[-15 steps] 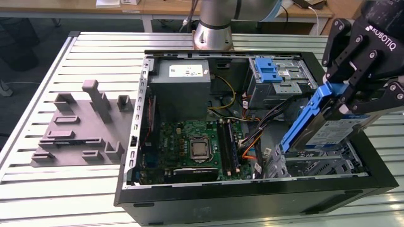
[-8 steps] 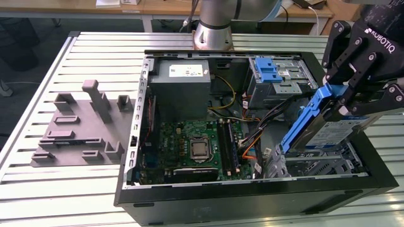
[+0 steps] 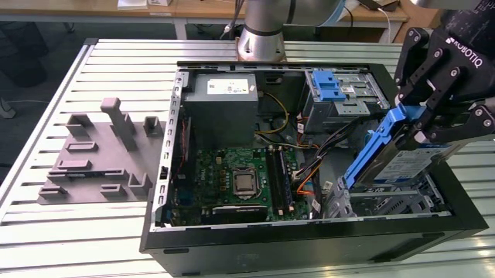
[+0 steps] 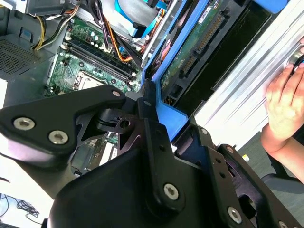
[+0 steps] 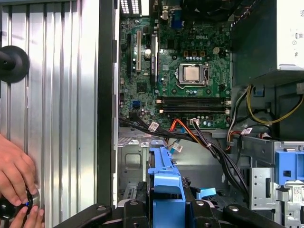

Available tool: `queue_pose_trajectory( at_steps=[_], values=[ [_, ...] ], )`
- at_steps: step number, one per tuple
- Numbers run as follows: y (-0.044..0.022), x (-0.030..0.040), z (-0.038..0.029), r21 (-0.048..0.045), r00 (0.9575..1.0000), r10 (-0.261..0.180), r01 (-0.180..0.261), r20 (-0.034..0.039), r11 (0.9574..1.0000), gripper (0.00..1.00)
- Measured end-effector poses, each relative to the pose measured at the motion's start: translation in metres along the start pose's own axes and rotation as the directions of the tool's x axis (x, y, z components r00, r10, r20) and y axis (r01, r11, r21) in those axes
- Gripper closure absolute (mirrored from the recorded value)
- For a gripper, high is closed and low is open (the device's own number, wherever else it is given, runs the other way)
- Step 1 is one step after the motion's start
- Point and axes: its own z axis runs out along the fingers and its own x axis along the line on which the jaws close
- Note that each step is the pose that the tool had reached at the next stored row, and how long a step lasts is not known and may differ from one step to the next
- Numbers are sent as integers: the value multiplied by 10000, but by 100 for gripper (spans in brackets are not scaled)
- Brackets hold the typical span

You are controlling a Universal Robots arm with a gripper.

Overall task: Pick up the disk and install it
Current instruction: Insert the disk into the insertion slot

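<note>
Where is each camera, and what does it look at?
Exterior view: off the arm, looking down into the open computer case; shows the arm's base and the end effector gripping the disk.
First wrist view: on the wrist, looking past the disk at the motherboard; a person's hand shows.
Second wrist view: on the wrist, looking along the end effector's links at the disk.
Shared: both wrist views show the disk, motherboard and hand.
</note>
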Motion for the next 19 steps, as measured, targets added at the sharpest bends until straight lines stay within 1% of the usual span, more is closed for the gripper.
queue_pose_trajectory(
  at_steps=[19],
  values=[
    [-5, 9, 75, 0, 10000, 0, 0, 1, 10000, 64]
  ],
)
